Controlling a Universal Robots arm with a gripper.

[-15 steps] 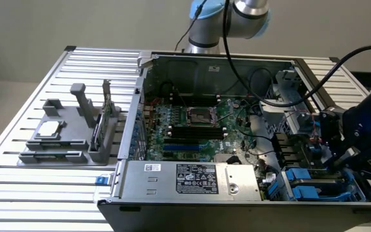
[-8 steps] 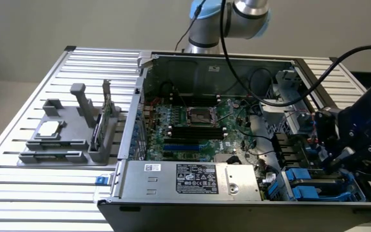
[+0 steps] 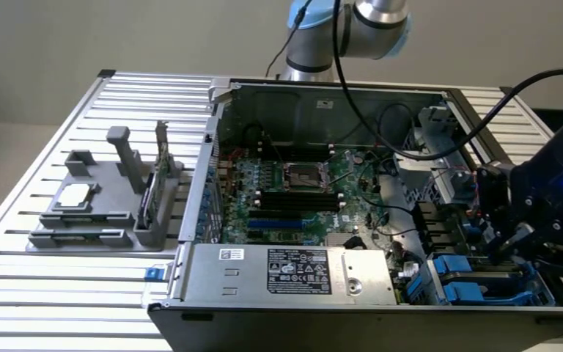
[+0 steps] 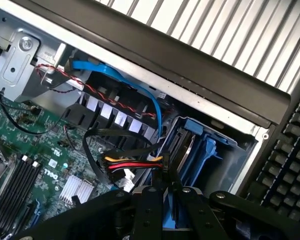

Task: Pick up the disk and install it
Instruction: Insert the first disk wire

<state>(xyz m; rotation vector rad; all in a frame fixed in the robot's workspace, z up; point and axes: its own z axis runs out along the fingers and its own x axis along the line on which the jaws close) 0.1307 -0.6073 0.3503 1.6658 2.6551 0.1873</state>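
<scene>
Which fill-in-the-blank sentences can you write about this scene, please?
1. The gripper is shut on the ___ carrier of the disk.
2. The tray lies at the exterior view's ___ side.
3. The motherboard is ___.
Missing words: blue, left, green.

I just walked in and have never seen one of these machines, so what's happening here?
A robot arm is reaching into an open computer case that sits on a slatted metal table. Its gripper is down at the drive bay, in the case's corner on the exterior view's right. It looks closed on the blue-framed disk there. A grey parts holder stands on the table at the exterior view's left.
</scene>
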